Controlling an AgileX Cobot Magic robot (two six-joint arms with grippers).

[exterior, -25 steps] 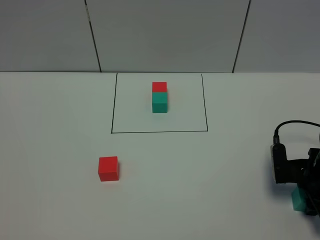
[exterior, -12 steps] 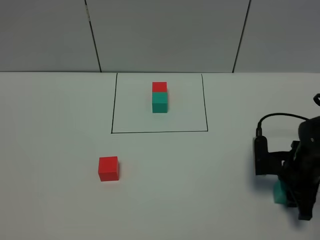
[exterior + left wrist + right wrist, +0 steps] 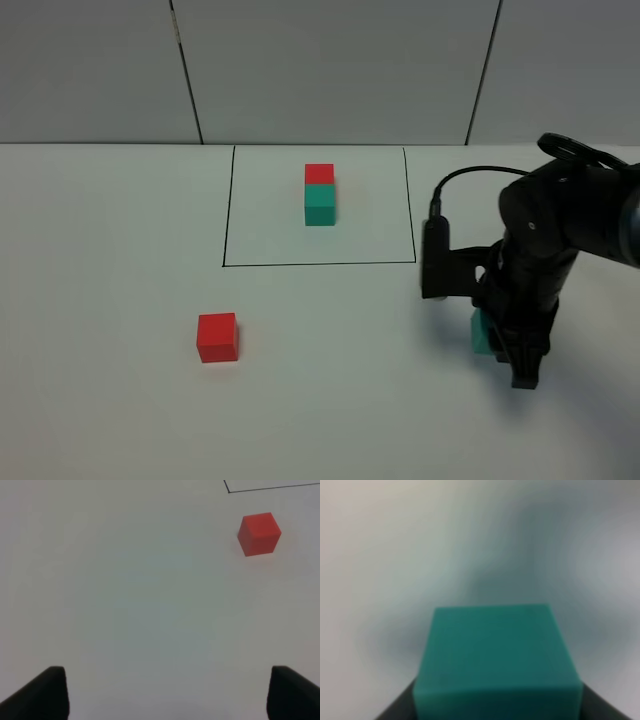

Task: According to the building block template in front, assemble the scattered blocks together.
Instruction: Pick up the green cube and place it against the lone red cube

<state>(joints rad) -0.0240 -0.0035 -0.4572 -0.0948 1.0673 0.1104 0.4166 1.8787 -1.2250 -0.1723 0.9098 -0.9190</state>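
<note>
The building block template is a red cube [image 3: 319,174] joined to a teal cube [image 3: 320,204] inside a thin black outline [image 3: 318,264] at the back middle. One scattered block, red [image 3: 217,337] [image 3: 258,533], lies alone at the front left. The other, teal [image 3: 481,333] [image 3: 497,660], is clamped in my right gripper [image 3: 500,342] [image 3: 497,712], just right of the outline's front right corner and lifted slightly. My left gripper [image 3: 162,695] is open with nothing between its fingers, well short of the red block; it is out of the exterior high view.
The white table [image 3: 120,250] runs back to a grey panelled wall [image 3: 330,70]. The right arm's black cable [image 3: 470,178] loops above the wrist.
My right arm has carried the teal block from the table's front right edge leftward and farther back, toward the outline. The red block and left gripper have not moved.
</note>
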